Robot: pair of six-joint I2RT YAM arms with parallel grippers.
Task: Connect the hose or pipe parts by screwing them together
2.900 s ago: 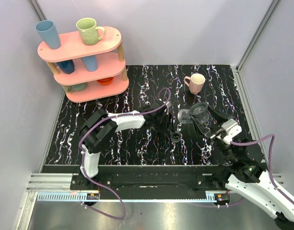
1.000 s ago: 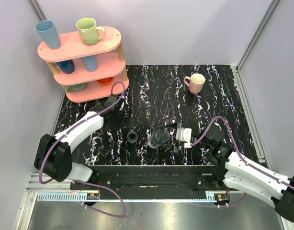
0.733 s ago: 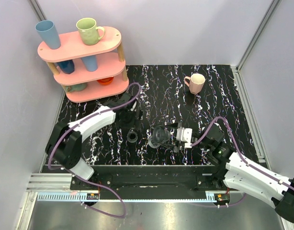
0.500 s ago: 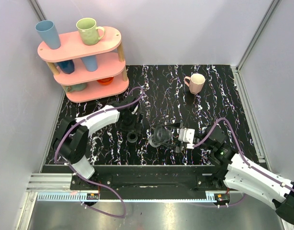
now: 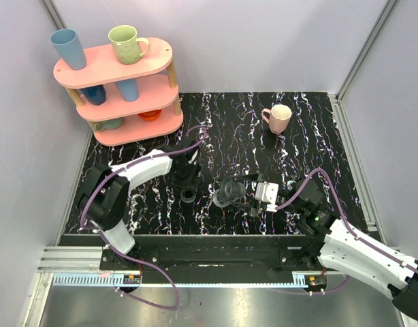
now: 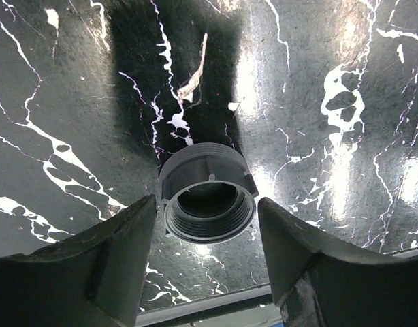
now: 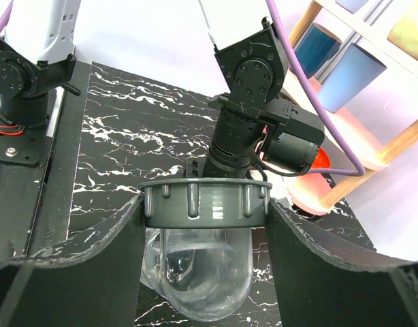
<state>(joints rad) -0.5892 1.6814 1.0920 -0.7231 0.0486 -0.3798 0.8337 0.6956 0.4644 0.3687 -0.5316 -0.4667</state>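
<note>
tube pinched by right gripper; ring straddled by left gripper just beside it, grip cannot be told. pink mug, shelf well apart.

1. The table I'm working over is black with white marble-like veins.
2. The shelf is pink. On its top tier I see a light blue cup and a pale green mug.
3. The lone mug is pink.
4. The tube is clear with a dark grey ribbed collar, and the ring fitting is dark grey too.
5. The arm cables are purple.
</note>
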